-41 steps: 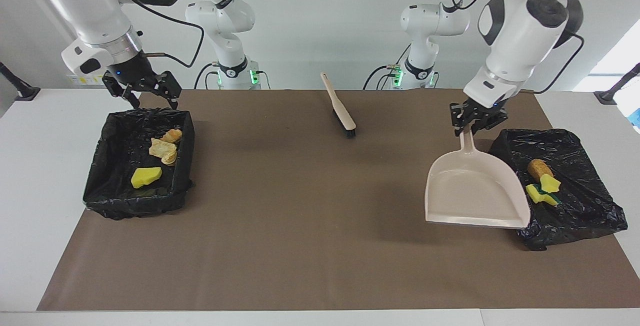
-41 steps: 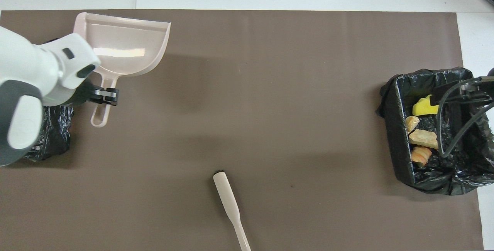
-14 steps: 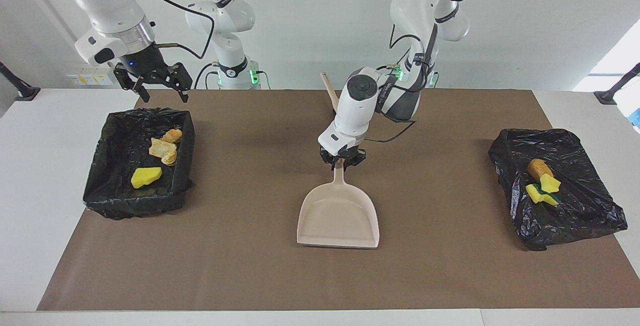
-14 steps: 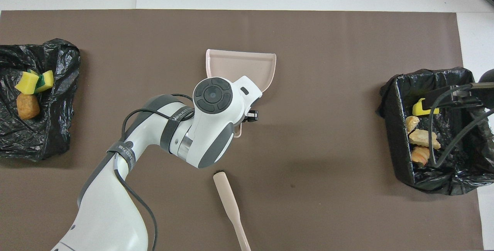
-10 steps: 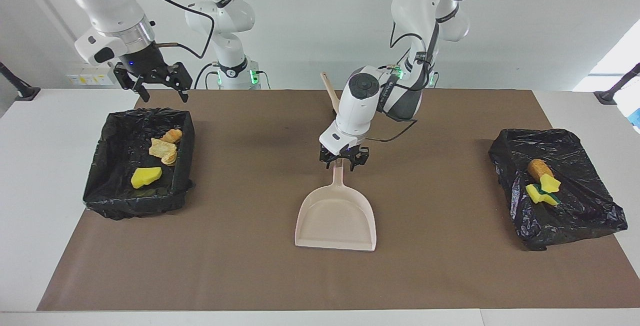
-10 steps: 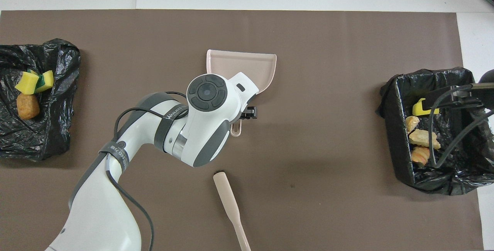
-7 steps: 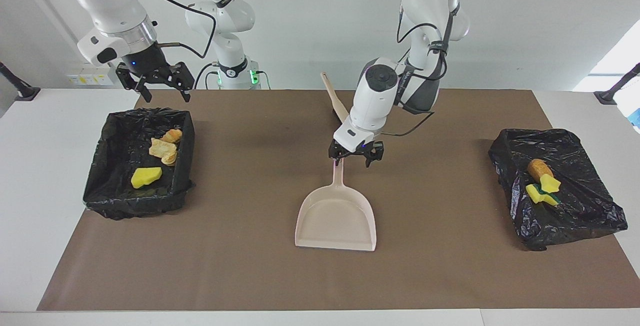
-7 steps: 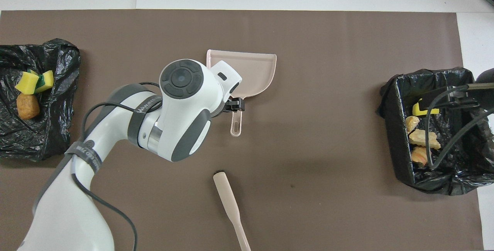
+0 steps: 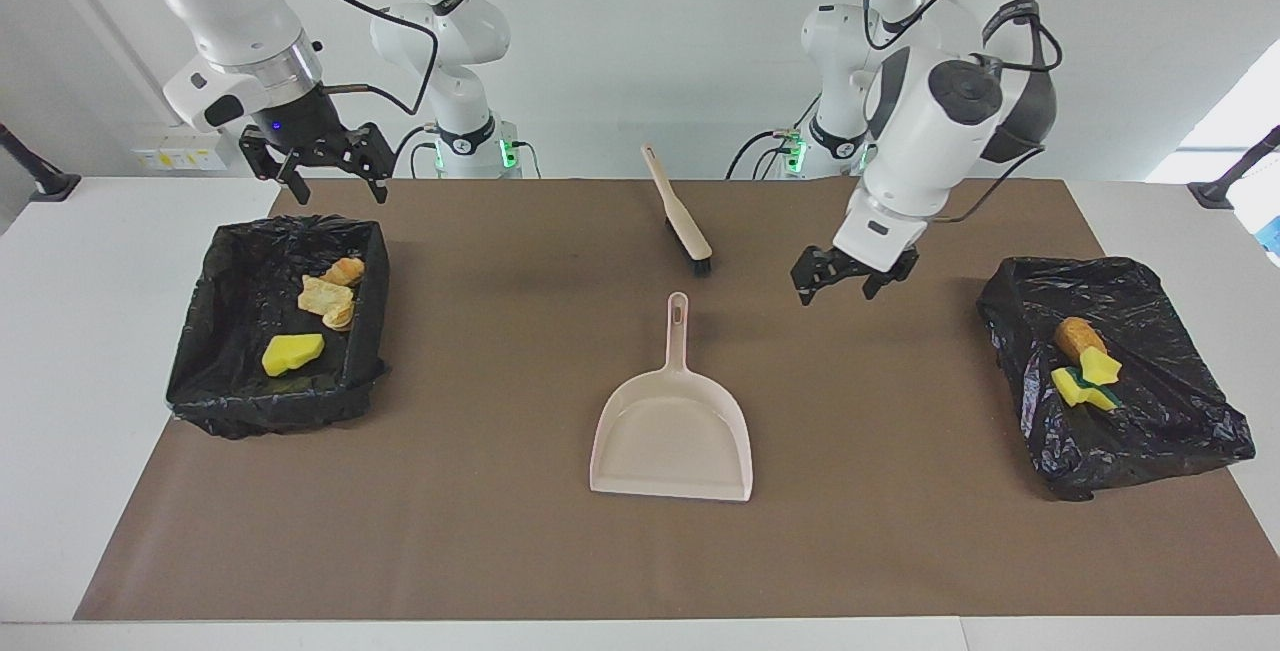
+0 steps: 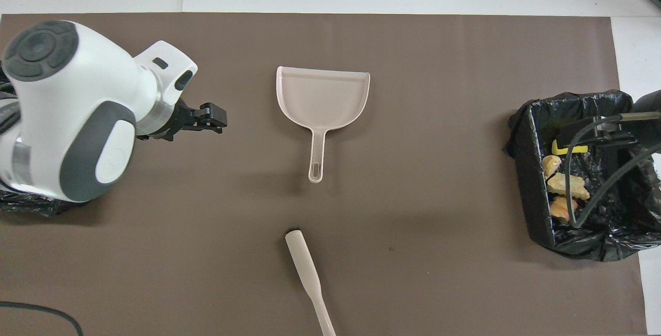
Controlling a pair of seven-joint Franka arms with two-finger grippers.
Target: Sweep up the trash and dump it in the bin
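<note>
The beige dustpan (image 9: 672,436) (image 10: 323,93) lies flat at the middle of the brown mat, its handle toward the robots, with nothing in it. My left gripper (image 9: 838,288) (image 10: 221,119) hangs open and holds nothing, over the mat between the dustpan and the bin (image 9: 1170,421) at the left arm's end. That bin holds trash: a brown lump (image 9: 1080,336) and yellow foam (image 9: 1085,379). My right gripper (image 9: 322,171) is open high over the other bin (image 9: 270,411) (image 10: 534,181), which holds orange-brown lumps (image 9: 330,296) (image 10: 565,186) and yellow foam (image 9: 292,353).
The beige brush (image 9: 680,216) (image 10: 309,274) with black bristles lies on the mat, nearer to the robots than the dustpan. Both bins are lined with black bags and sit at the two ends of the brown mat (image 9: 500,531).
My left gripper opened, let go of the dustpan's handle, then lifted away toward the left arm's end. The dustpan stays on the mat. The right arm barely moved.
</note>
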